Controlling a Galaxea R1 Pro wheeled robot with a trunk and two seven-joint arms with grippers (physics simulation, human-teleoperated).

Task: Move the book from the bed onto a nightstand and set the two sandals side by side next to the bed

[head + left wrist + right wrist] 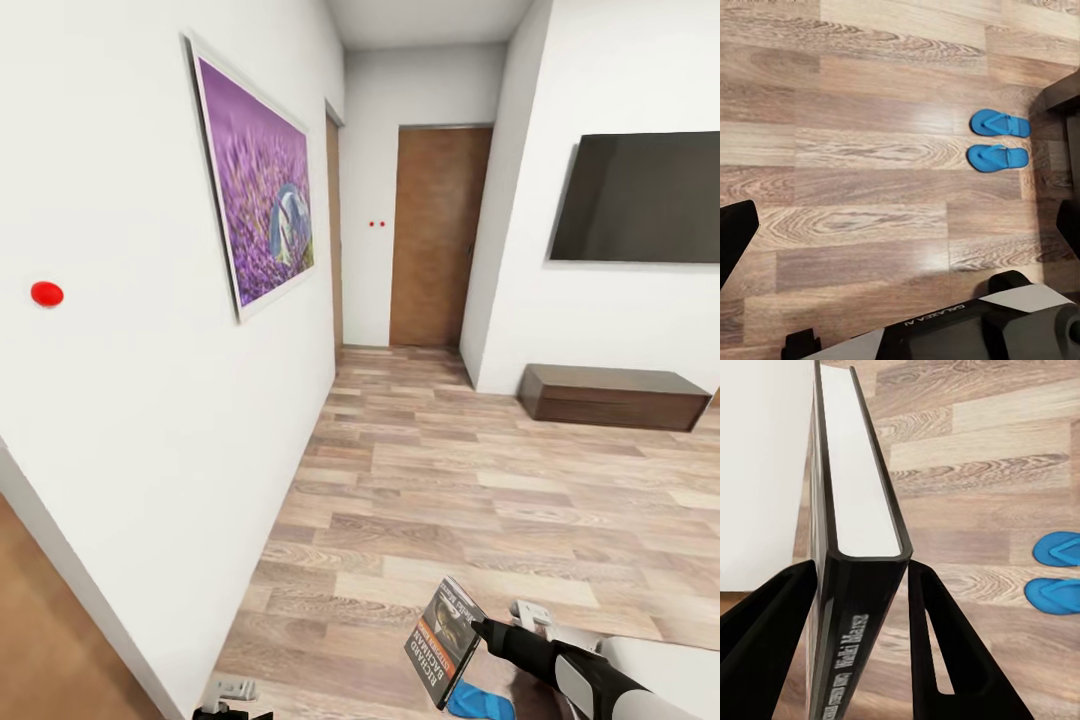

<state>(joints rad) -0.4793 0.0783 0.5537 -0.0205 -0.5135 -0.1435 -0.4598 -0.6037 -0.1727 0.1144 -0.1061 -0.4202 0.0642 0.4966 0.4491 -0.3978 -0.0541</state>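
My right gripper (482,628) is shut on the book (446,640), a thin dark paperback with white lettering and an orange strip, held upright low over the wood floor. In the right wrist view the book's spine (859,585) sits clamped between the two black fingers (926,645). Two bright blue sandals (999,124) (997,157) lie side by side on the floor, touching nothing; one sandal (480,701) peeks out under the book. My left gripper (232,692) hangs low at the left, open and holding nothing. A corner of the bed is in view; the nightstand is out of view.
A white wall with a purple painting (258,215) runs close on my left. A hallway ends at a brown door (436,235). A wall TV (640,197) hangs over a low dark cabinet (615,395) at the right. Dark furniture (1061,97) stands beside the sandals.
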